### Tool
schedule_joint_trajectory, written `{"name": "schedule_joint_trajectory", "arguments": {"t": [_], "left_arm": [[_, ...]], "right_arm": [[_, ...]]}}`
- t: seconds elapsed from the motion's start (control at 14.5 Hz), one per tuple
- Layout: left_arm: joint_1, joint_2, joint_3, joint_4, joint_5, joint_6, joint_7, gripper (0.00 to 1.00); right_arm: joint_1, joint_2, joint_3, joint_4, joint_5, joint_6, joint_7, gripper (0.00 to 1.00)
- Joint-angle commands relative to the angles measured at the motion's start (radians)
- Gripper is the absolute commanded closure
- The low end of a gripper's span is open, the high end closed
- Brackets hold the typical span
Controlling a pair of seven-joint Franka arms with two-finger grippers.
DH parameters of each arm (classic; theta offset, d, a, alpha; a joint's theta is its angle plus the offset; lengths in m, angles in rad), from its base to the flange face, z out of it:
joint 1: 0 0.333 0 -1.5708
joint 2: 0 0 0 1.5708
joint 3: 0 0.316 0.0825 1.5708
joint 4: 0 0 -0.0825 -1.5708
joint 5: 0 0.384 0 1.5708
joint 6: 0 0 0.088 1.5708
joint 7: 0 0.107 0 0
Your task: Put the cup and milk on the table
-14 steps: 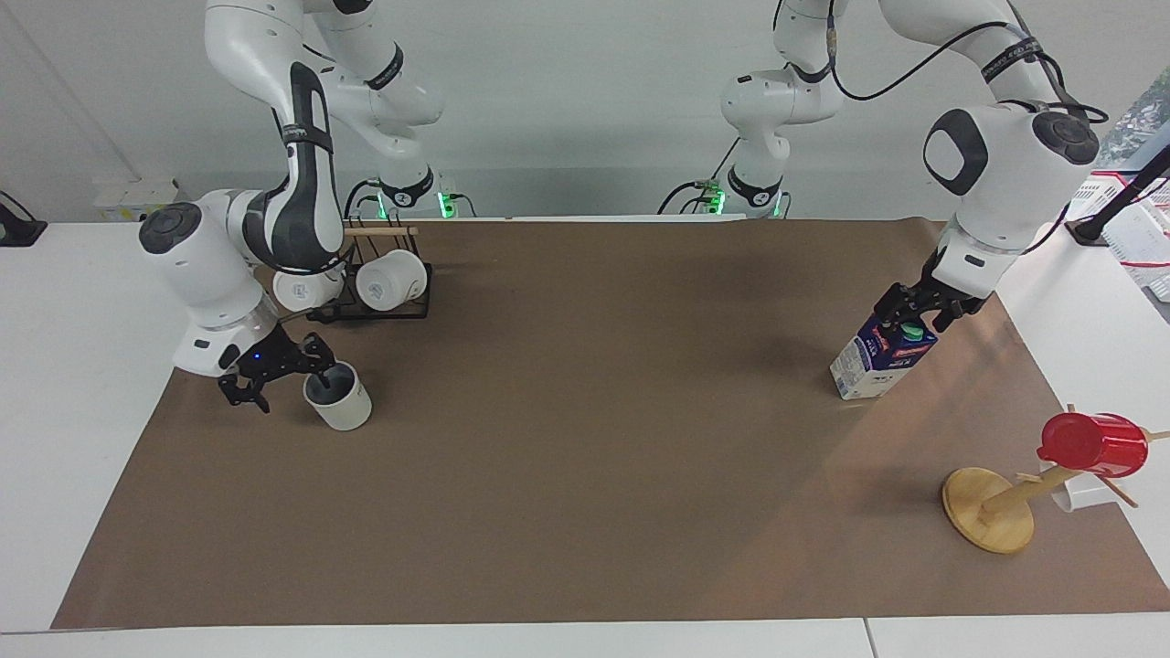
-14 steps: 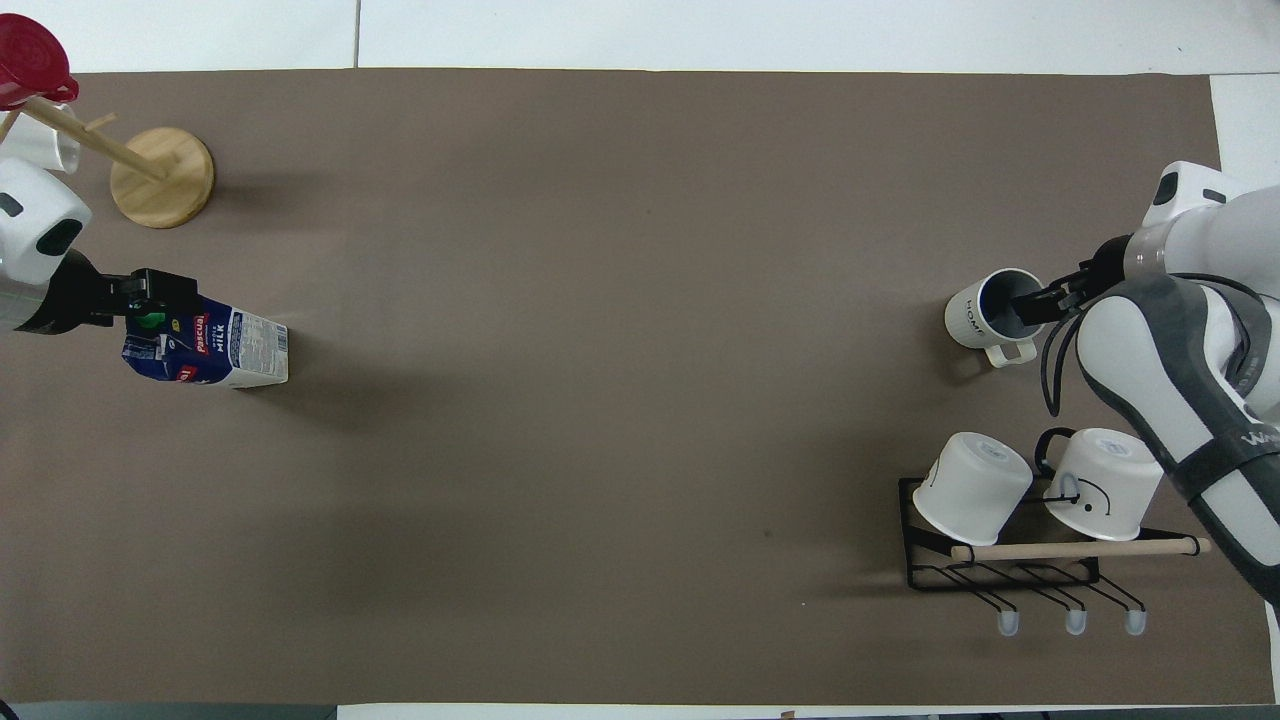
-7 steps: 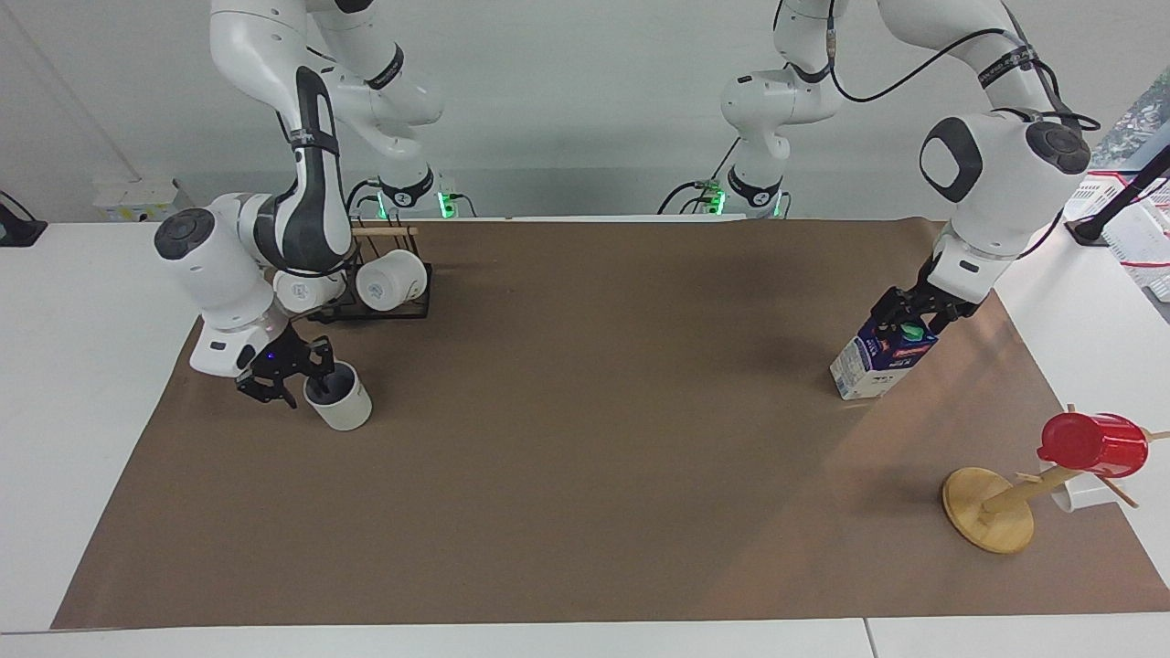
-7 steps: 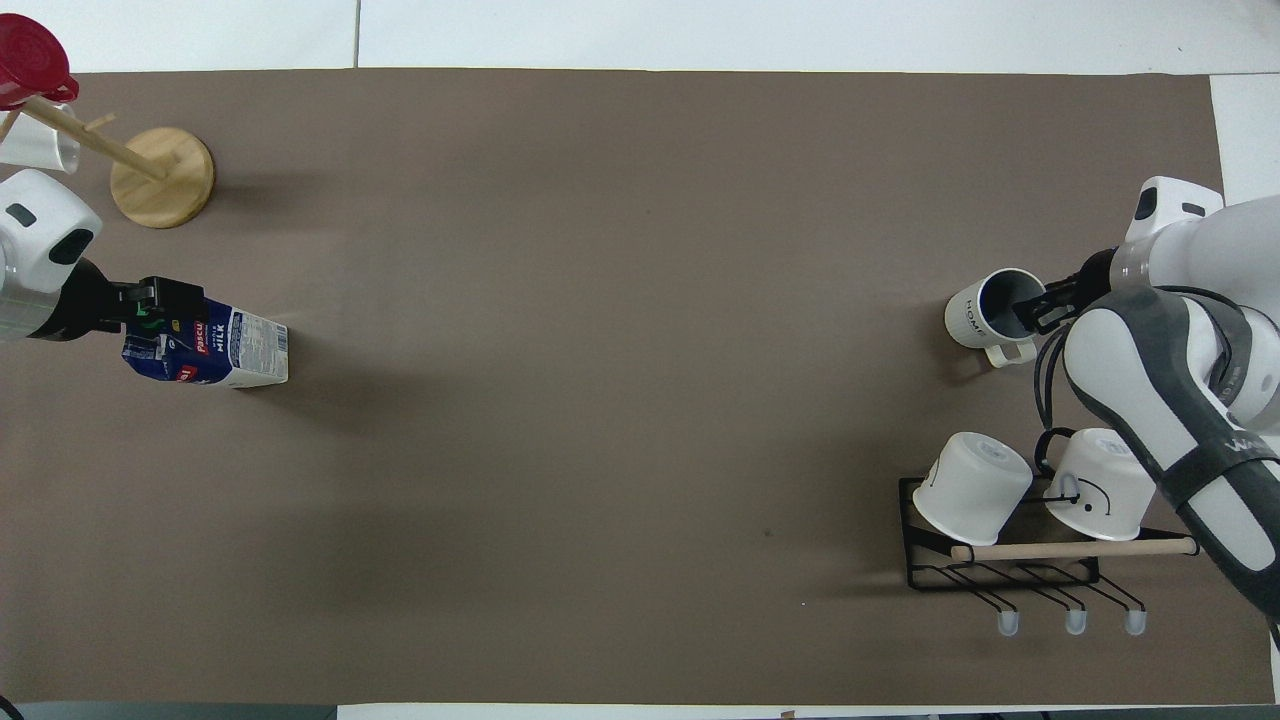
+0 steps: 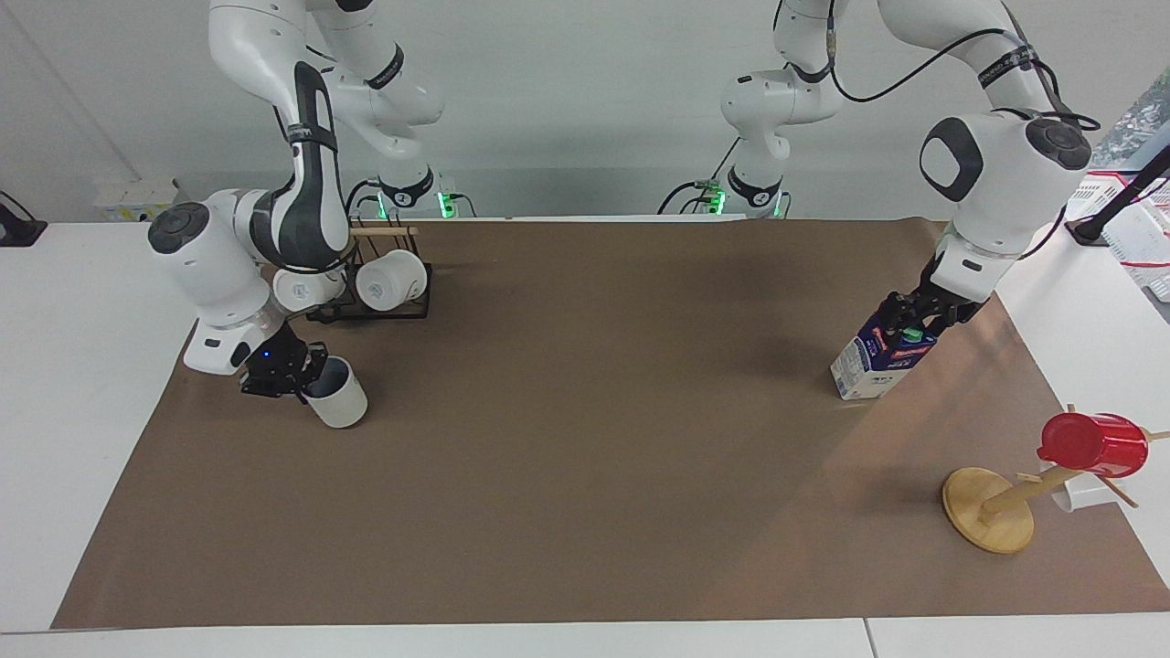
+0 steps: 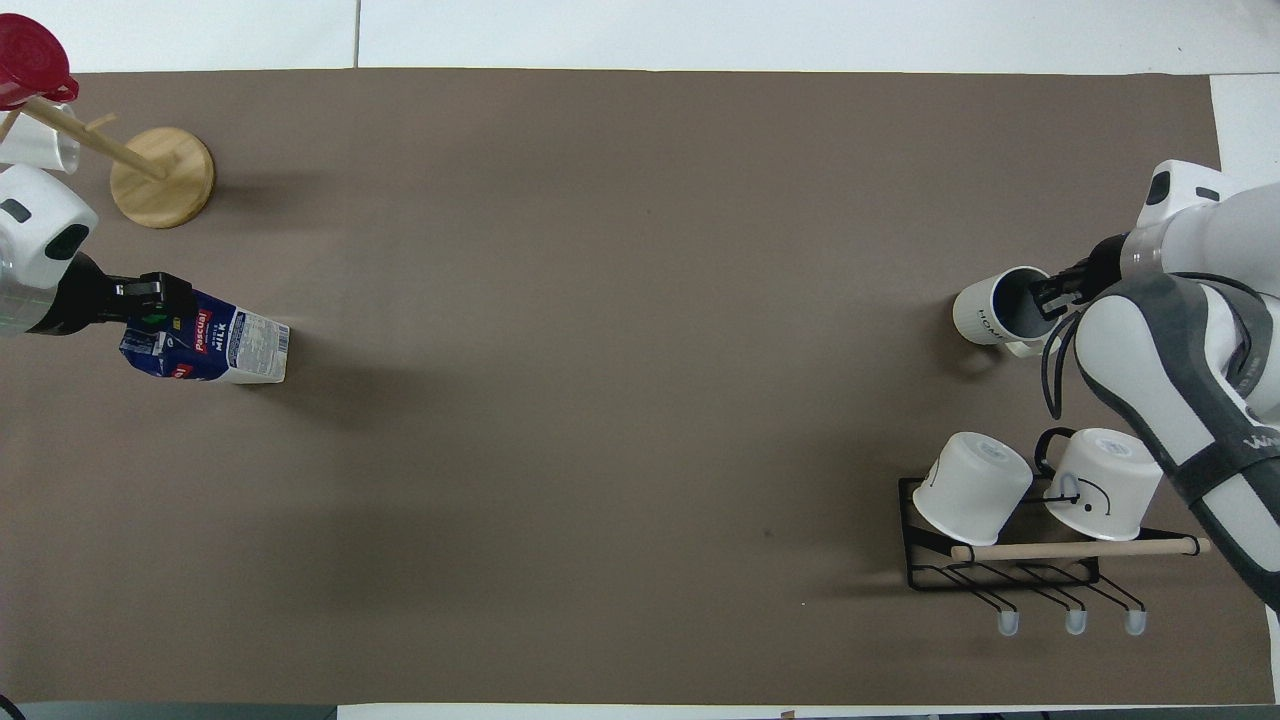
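Observation:
The cup, off-white with a grey-blue inside, sits tilted low on the brown paper of the table at the right arm's end. My right gripper is shut on its rim, one finger inside. In the overhead view the cup leans away from the right gripper, and its handle is partly hidden. The milk, navy on top and white below, leans on the paper at the left arm's end. My left gripper is closing on its gable top by the green cap. The milk and the left gripper also show in the overhead view.
A black wire rack with two white mugs stands nearer to the robots than the cup. A wooden mug tree with a red cup stands farther from the robots than the milk, near the paper's corner.
The right gripper has shut on the cup's rim, the left is closing on the milk's top. The cup has tipped and shifted slightly; the milk has barely moved.

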Motion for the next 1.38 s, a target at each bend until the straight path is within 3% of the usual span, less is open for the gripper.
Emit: {"name": "schedule_joint_trajectory", "arguments": {"t": [0.0,0.35,0.55,0.9,1.31], "left_arm": [[0.005,-0.023,0.001,-0.014,-0.012,0.015,0.004,1.0],[0.005,-0.052,0.001,0.08,-0.012,-0.121,-0.007,1.0],[0.003,-0.092,0.004,0.101,-0.01,-0.195,-0.012,1.0],[0.002,-0.106,0.001,0.104,-0.01,-0.212,-0.021,1.0],[-0.032,-0.072,-0.028,0.149,0.03,-0.201,-0.087,1.0]], "right_arm": [[0.044,0.022,0.02,0.141,0.015,-0.111,0.063,1.0],[0.294,0.037,0.021,0.125,-0.002,-0.015,0.458,1.0],[0.389,0.025,0.021,0.077,-0.004,0.048,0.558,1.0],[0.451,-0.012,0.021,-0.024,-0.007,0.099,0.563,1.0],[0.46,-0.024,0.023,-0.055,-0.007,0.11,0.629,1.0]]}}
